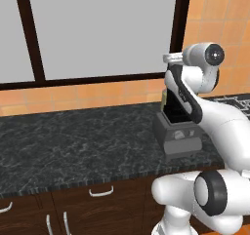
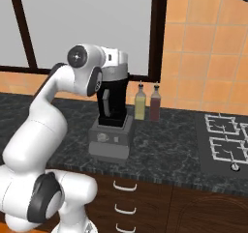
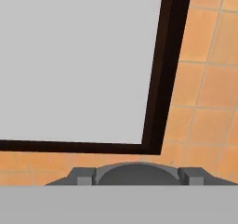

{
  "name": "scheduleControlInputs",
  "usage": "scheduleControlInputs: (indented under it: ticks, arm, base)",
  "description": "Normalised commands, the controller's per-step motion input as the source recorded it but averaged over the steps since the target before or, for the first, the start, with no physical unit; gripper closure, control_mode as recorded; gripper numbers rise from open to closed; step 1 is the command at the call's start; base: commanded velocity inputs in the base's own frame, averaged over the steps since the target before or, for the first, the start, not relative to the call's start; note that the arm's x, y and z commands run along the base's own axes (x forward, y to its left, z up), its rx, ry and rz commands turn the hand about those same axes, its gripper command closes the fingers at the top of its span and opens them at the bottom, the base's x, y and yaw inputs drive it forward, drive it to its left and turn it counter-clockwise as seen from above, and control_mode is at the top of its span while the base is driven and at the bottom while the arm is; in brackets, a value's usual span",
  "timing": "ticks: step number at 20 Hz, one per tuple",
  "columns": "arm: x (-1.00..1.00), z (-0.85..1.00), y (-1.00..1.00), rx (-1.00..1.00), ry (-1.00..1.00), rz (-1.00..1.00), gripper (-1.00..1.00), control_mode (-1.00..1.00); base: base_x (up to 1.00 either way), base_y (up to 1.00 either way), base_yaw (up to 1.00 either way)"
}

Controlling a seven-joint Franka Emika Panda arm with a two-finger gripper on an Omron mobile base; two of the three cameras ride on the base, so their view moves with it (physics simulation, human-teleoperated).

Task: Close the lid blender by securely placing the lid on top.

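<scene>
From the left base view, one blender (image 1: pixel 177 131) stands on the dark speckled counter (image 1: pixel 73 146), its grey base showing a round dial at the front and its black jar rising behind the robot's white arm. The arm crosses in front of the jar, hiding its mouth.

From the right base view, the same single blender (image 2: pixel 112 130) sits near the counter's front edge (image 2: pixel 164 154), with the hand lowered over the jar's top. Two bottles (image 2: pixel 147 103) stand side by side just behind it to the right, one yellowish, one dark red. A stove (image 2: pixel 224 142) lies well apart on the right, and three drawer handles show below.

In the hand view, the gripper (image 3: pixel 139 177) frames a rounded grey shape, perhaps the lid (image 3: pixel 135 174); I cannot tell how wide the claw stands or whether it holds that cap. Behind it are one window frame (image 3: pixel 160 79) and orange tiles
</scene>
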Motion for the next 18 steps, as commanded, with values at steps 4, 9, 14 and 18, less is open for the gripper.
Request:
scheduleControlInputs:
  ticks: [4,9,14,18]
  arm:
    - [0.00,0.00,0.00,0.00,-0.13,0.10,1.00,-1.00]
    - [0.11,0.10,0.00,0.00,0.00,0.02,1.00,-1.00]
    - [0.05,0.12,-0.02,0.00,0.06,0.00,1.00,-1.00]
    - [-0.19,-0.04,0.00,0.02,0.00,0.02,1.00,-1.00]
  base:
    - [0.00,0.00,0.00]
    - [0.00,0.00,0.00]
    - [0.00,0.00,0.00]
    - [0.00,0.00,0.00]
